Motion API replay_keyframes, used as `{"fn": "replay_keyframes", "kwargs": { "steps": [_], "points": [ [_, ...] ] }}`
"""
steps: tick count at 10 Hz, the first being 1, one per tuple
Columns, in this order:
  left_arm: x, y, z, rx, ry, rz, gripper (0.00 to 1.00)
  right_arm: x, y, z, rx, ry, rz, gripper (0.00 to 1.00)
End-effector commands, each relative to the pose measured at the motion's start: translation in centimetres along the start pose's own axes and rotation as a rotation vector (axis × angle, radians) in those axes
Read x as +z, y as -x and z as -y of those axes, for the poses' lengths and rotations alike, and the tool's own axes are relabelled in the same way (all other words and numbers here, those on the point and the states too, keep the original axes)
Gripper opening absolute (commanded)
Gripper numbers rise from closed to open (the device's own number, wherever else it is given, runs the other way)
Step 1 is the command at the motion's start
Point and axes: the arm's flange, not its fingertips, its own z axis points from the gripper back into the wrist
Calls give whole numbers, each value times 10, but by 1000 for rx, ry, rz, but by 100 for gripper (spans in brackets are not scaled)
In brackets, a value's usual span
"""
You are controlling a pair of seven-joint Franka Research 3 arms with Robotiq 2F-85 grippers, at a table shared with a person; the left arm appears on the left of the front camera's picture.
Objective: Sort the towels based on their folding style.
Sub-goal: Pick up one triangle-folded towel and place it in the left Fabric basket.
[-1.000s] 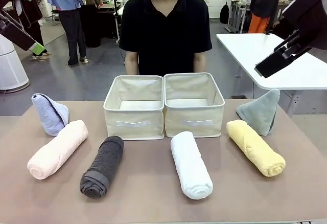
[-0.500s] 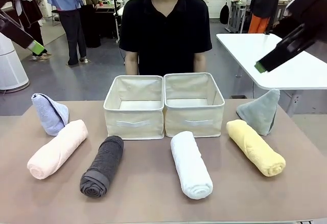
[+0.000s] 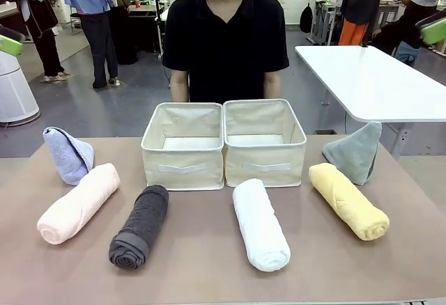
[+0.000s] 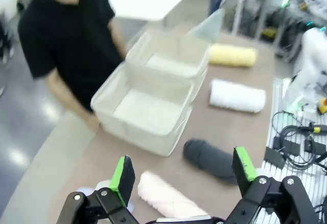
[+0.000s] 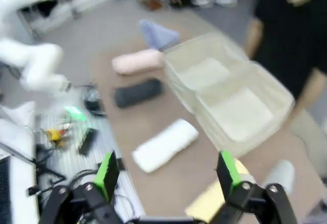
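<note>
Six towels lie on the table. On the left are a lavender-blue cone (image 3: 67, 153), a pink roll (image 3: 78, 202) and a dark grey roll (image 3: 139, 226). To the right lie a white roll (image 3: 260, 223), a yellow roll (image 3: 348, 200) and a grey-green cone (image 3: 355, 151). My left gripper (image 4: 183, 170) hangs open high above the pink roll (image 4: 163, 198) and dark grey roll (image 4: 209, 157). My right gripper (image 5: 167, 172) is open too, high over the white roll (image 5: 166, 144) and yellow roll (image 5: 214, 198). Both hold nothing.
Two cream fabric bins (image 3: 182, 169) (image 3: 265, 166) stand side by side at mid-table, both bare inside. A person in a black shirt (image 3: 224, 37) stands behind them. A white table (image 3: 376, 82) is at the back right. Cables lie beyond the table's near edge (image 4: 299, 142).
Both arms have drawn up and outward. The right gripper left the upper right toward the corner, and the left gripper slid up at the left edge. The towels stayed put.
</note>
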Motion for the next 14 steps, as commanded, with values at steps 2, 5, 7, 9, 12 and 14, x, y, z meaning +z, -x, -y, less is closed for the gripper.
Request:
{"fn": "replay_keyframes", "kwargs": {
  "steps": [2,5,7,9,12,14],
  "points": [
    [74,36,15,24,-18,160,100,22,50,6,-47,-164,81,100],
    [101,56,14,69,-86,129,100,32,66,12,-96,-115,105,100],
    [105,61,7,86,-83,110,100,36,67,10,-90,-101,128,100],
    [106,66,5,106,-89,77,100,41,66,8,-93,-58,136,100],
    [112,73,2,135,-121,38,100,51,71,4,-140,97,102,100],
    [106,74,5,149,-139,25,100,55,77,4,-154,115,63,100]
  ]
}}
